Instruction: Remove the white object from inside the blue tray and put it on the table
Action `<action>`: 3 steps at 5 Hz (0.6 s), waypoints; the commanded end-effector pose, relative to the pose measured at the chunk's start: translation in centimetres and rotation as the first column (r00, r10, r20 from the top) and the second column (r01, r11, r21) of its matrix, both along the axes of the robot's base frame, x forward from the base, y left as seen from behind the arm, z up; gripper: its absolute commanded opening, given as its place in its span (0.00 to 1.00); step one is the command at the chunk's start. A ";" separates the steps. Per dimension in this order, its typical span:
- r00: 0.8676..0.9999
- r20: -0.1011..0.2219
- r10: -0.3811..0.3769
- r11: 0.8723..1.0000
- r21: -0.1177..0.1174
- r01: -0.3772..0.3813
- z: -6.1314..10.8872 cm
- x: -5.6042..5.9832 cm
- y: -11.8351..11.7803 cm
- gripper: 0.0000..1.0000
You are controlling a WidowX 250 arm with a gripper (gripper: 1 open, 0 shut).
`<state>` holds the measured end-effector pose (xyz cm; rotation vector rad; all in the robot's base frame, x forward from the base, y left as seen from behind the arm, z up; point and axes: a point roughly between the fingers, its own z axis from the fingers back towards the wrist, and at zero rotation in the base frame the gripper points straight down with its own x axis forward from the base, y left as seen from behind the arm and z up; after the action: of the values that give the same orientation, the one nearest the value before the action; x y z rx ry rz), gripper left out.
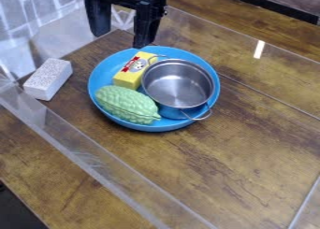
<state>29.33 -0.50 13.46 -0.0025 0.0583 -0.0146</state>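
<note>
The blue tray (pixel 110 78) sits on the dark wood table (pixel 238 167) at centre left. Inside it are a silver pot (pixel 178 84), a yellow block (pixel 131 71) and a green knobbly item (pixel 127 105). The white object (pixel 48 78), a speckled whitish block, lies on the table just left of the tray, outside its rim. My black gripper (pixel 122 35) hangs above the tray's far edge, pointing down. Its fingers are spread wide with nothing between them, and it is clear of the white object.
Clear plastic sheeting (pixel 22 36) stands along the left side, and see-through panel edges cross the tabletop. A bright light glare (pixel 259 49) shows at the right. Open wood surface stretches to the right and front of the tray.
</note>
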 end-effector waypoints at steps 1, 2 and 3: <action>0.998 -0.012 -0.066 0.998 -0.008 0.065 -1.0 0.8 0.1 1.00; 0.992 -0.010 -0.128 0.992 -0.018 0.128 -2.4 1.9 0.0 1.00; 0.991 0.007 -0.133 0.991 -0.034 0.133 -1.6 2.4 -0.1 1.00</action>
<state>30.92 -0.92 10.02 -0.0361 0.1191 -0.1597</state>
